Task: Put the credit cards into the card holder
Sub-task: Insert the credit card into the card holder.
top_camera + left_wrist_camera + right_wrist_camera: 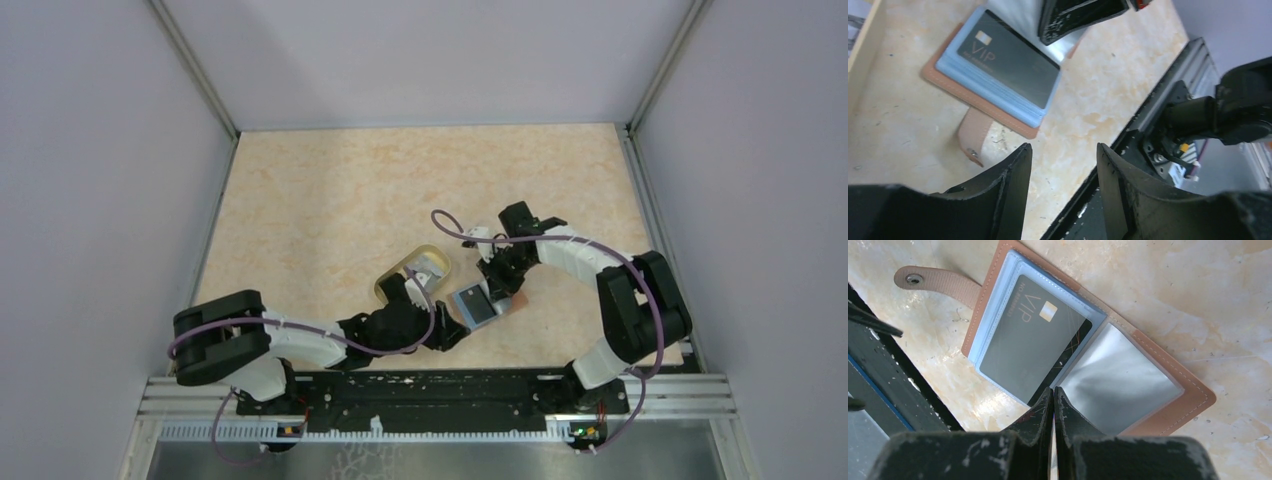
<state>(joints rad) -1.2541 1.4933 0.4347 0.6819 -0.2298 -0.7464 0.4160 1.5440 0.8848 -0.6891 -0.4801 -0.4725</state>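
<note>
The card holder point(510, 302) lies open on the table between my two grippers, brown outside point(1193, 395), light blue sleeves inside. A dark credit card point(1033, 340) marked VIP sits in its left sleeve; it also shows in the left wrist view as the same card point(1008, 65). My right gripper point(1054, 392) is shut, its tips down at the holder's fold beside a clear sleeve page point(1118, 380). My left gripper point(1063, 150) is open and holds nothing, just on the near side of the holder point(998, 111). Another light card point(432, 267) lies in the oval dish.
The tan-rimmed oval dish point(400, 272) stands just left of the holder, next to my left wrist. The holder's snap tab point(938, 280) sticks out toward the black rail point(440, 395) at the table's near edge. Grey walls enclose the table.
</note>
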